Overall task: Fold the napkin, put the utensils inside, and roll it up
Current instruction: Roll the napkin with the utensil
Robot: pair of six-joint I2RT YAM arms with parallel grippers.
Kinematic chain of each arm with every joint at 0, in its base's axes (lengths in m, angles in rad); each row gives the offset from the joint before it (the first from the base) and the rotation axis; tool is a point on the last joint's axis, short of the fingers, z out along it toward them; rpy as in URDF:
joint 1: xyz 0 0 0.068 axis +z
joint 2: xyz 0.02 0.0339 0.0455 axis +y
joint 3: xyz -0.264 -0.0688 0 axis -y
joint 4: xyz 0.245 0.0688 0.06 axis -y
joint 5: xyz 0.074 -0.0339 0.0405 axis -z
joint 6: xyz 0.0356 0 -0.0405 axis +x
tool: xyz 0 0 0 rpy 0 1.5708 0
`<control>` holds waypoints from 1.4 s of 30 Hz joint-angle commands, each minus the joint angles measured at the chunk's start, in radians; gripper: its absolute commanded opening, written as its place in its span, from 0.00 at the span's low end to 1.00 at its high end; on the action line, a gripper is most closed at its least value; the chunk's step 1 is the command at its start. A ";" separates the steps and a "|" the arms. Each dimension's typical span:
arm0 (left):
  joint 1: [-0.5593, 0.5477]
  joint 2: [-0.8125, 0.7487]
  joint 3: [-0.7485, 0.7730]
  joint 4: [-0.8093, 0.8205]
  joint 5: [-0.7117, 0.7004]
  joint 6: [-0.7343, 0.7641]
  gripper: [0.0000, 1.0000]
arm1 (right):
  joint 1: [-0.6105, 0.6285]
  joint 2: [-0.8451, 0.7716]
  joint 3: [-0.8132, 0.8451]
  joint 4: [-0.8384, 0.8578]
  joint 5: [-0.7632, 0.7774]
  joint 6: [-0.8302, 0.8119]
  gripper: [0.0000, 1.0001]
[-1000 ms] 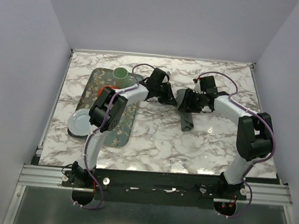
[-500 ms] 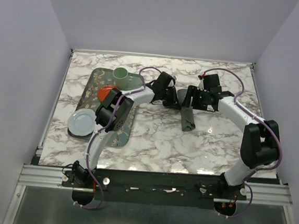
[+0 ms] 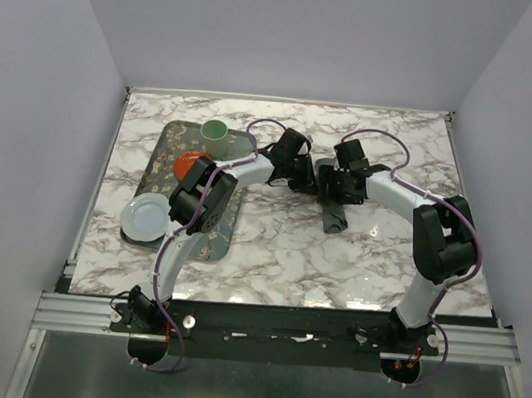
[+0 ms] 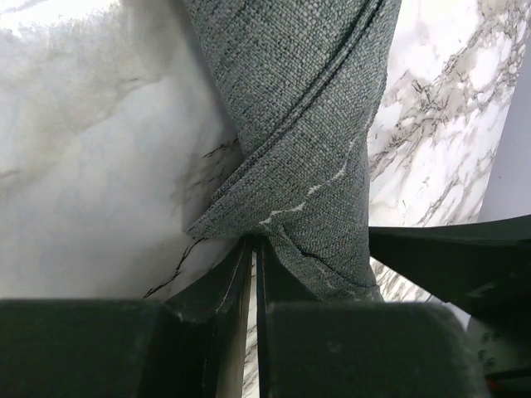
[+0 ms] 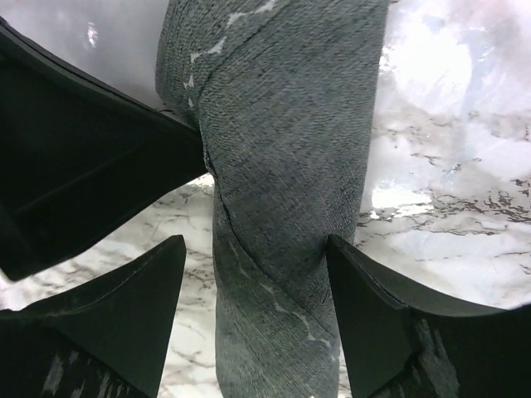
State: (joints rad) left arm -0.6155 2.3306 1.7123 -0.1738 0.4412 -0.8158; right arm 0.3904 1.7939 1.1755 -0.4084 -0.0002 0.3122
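Toward the far edge of the surface, about midway between its left and right edges, the napkin lies as a narrow, tightly wound roll, its length running from far to near. No utensils are visible in any view; they may be enclosed in the roll, but this cannot be confirmed.

Handling: the napkin is a soft, coarse-woven cloth, light and fully compliant. It gives the fingers good friction but has no stiffness of its own, so the wound layers are likely to spring loose if the outer flap is let go unrestrained. Take hold across the roll's width, over the overlapping hem, so that all layers are clamped together. Avoid pulling on a single layer.

Left end effector: fingers pressed together, with only a thin slit between them. The pointed corner of a fold meets that slit and appears to be pinched there, though the contact itself is partly hidden. The body of the roll lies just beside the fingers.

Right end effector: fingers spread, one on each side of the roll, neither visibly touching the cloth. The roll runs straight through the gap.

Both end effectors work at the far end of the roll; its near end lies free
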 commanded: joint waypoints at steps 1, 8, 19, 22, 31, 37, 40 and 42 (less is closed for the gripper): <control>0.003 -0.013 -0.005 -0.035 -0.044 0.026 0.15 | 0.042 0.047 0.065 -0.043 0.198 -0.004 0.77; 0.011 0.003 -0.005 -0.035 -0.038 0.021 0.15 | 0.042 0.073 0.153 -0.081 0.252 0.011 0.78; 0.017 0.013 0.003 -0.033 -0.033 0.015 0.15 | 0.048 0.147 0.197 -0.092 0.238 0.008 0.73; 0.019 0.013 0.003 -0.036 -0.035 0.017 0.15 | 0.057 0.150 0.173 -0.087 0.236 0.008 0.73; 0.019 0.021 0.007 -0.036 -0.033 0.015 0.15 | 0.084 0.159 0.116 -0.076 0.310 0.005 0.72; 0.019 0.021 0.023 -0.047 -0.032 0.018 0.15 | 0.079 0.147 0.096 -0.043 0.309 0.008 0.57; 0.019 0.029 0.035 -0.053 -0.029 0.018 0.15 | 0.050 0.136 0.087 -0.026 0.244 0.010 0.50; 0.020 0.033 0.052 -0.055 -0.016 0.018 0.15 | 0.028 0.118 0.059 0.011 0.175 0.004 0.43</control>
State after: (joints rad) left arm -0.6014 2.3322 1.7226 -0.1890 0.4374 -0.8116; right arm 0.4641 1.9350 1.2907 -0.4450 0.2604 0.3145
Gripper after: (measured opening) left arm 0.151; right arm 0.501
